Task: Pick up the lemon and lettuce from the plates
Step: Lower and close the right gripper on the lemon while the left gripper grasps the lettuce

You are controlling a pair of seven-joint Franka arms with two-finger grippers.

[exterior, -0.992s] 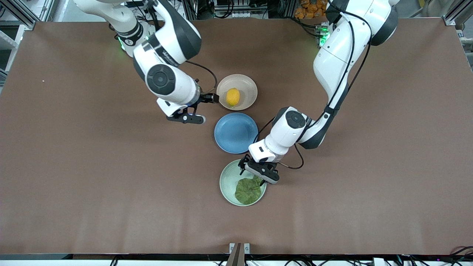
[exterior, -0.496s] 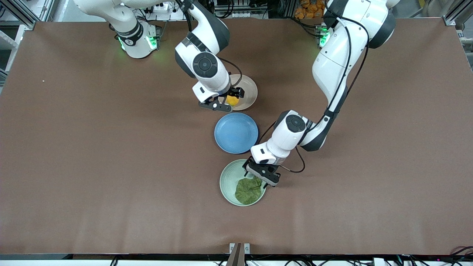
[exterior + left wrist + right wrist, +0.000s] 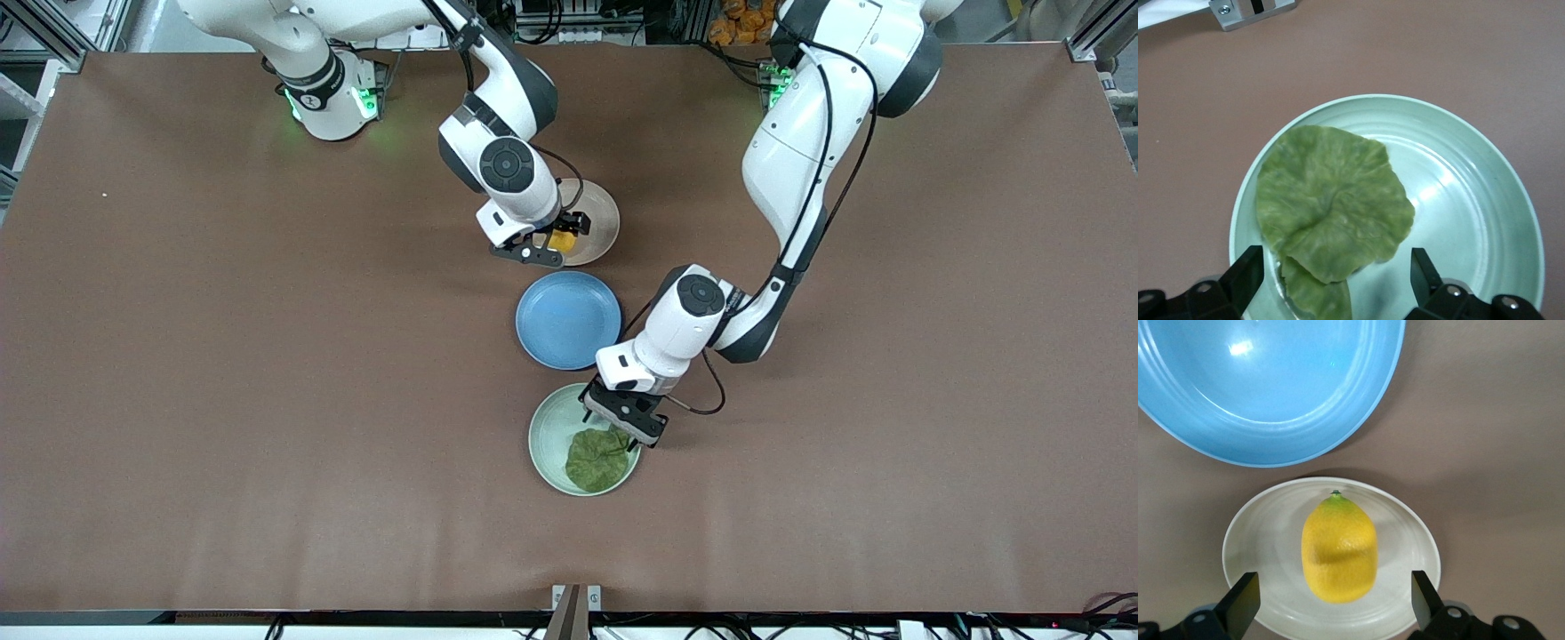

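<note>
While neither item is lifted yet, the right claw (image 3: 553, 242) hangs wide open over the lemon (image 3: 561, 240) on the beige plate (image 3: 597, 216), and the left claw (image 3: 617, 427) hangs wide open over the lettuce (image 3: 597, 458) on the mint plate (image 3: 547, 436); both grasps remain.

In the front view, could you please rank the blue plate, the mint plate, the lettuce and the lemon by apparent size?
1. Blue plate and mint plate: they look alike, so no ranking between them.
2. Lettuce.
3. Lemon, mostly hidden under the right claw, so this is unsure.
</note>
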